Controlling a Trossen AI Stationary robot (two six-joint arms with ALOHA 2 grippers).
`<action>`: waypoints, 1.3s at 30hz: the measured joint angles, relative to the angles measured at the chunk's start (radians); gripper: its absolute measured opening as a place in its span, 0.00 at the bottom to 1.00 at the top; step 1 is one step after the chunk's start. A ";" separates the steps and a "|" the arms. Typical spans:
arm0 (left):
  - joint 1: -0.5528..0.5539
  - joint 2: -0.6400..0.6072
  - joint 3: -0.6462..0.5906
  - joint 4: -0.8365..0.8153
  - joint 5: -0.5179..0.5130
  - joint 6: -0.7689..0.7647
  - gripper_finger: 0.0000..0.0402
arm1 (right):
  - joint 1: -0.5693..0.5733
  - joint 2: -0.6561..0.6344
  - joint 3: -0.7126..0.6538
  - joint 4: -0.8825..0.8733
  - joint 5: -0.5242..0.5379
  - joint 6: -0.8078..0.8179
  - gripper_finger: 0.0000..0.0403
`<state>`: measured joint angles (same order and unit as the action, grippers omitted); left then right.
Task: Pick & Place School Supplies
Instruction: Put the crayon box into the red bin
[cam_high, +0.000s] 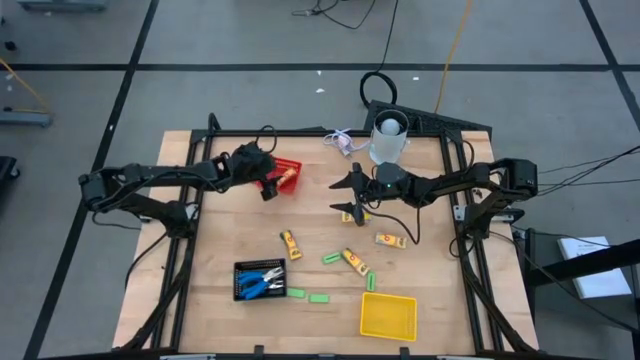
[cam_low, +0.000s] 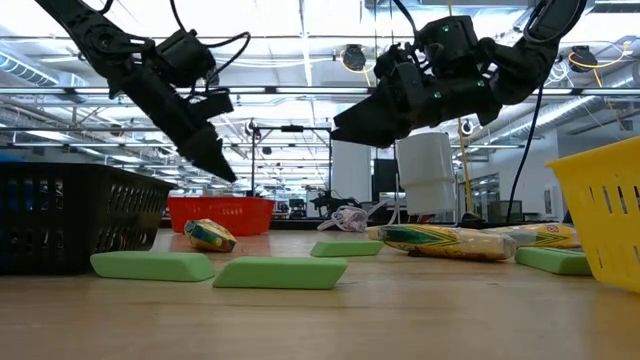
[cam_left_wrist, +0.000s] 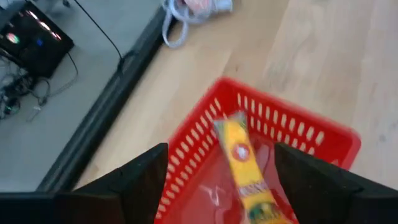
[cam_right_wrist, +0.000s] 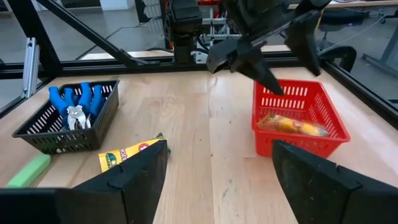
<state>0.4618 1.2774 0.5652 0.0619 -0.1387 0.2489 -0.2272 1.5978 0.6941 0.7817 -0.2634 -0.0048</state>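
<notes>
Sticks, bars and scissor-like tools, sorted by basket.

High view: left gripper (cam_high: 268, 186) over red basket (cam_high: 291, 165) near far left of table (cam_high: 440, 310). Right gripper (cam_high: 352, 196) mid-table, close to white cup (cam_high: 389, 139) at far edge. Loose on the boards: yellow sticks (cam_high: 290, 243), (cam_high: 353, 261), (cam_high: 390, 240); green bars (cam_high: 331, 257), (cam_high: 318, 297), (cam_high: 371, 282). Black basket (cam_high: 260, 279) toward near edge with blue-handled tools (cam_high: 266, 284) inside. Yellow basket (cam_high: 388, 314) at near edge.

Low view: both grippers raised clear of the wood, nothing between either pair of fingers. Green bars flat-sided, blocky, probably light and firm.

Left wrist view: fingers (cam_left_wrist: 140, 180) spread wide over red basket; one yellow stick (cam_left_wrist: 244, 168) lying free inside, tilted, not gripped.

Right wrist view: own fingers (cam_right_wrist: 140, 171) parted wide, empty; yellow stick (cam_right_wrist: 132, 153) just ahead on the wood.

Handling, judged: sticks likely light, wrapper glossy and perhaps slippery, likely rolls; best pinched across the middle, jaws square to the long axis. Bars: across the narrow width. Scissor tools stiffer, awkward; take at the handles.
</notes>
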 joint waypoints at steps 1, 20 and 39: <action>0.000 0.000 0.000 0.016 0.000 0.001 0.73 | 0.000 0.000 0.000 0.000 0.000 0.000 0.69; -0.151 0.000 0.000 0.338 0.427 -0.060 0.71 | 0.000 0.000 0.000 -0.542 -0.053 0.011 0.69; -0.192 0.000 0.000 0.359 0.365 -0.056 0.72 | 0.036 0.007 0.003 -0.718 0.180 -0.046 0.54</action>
<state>0.2703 1.2770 0.5652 0.4213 0.2263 0.1932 -0.1907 1.6051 0.6968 0.0636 -0.0835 -0.0508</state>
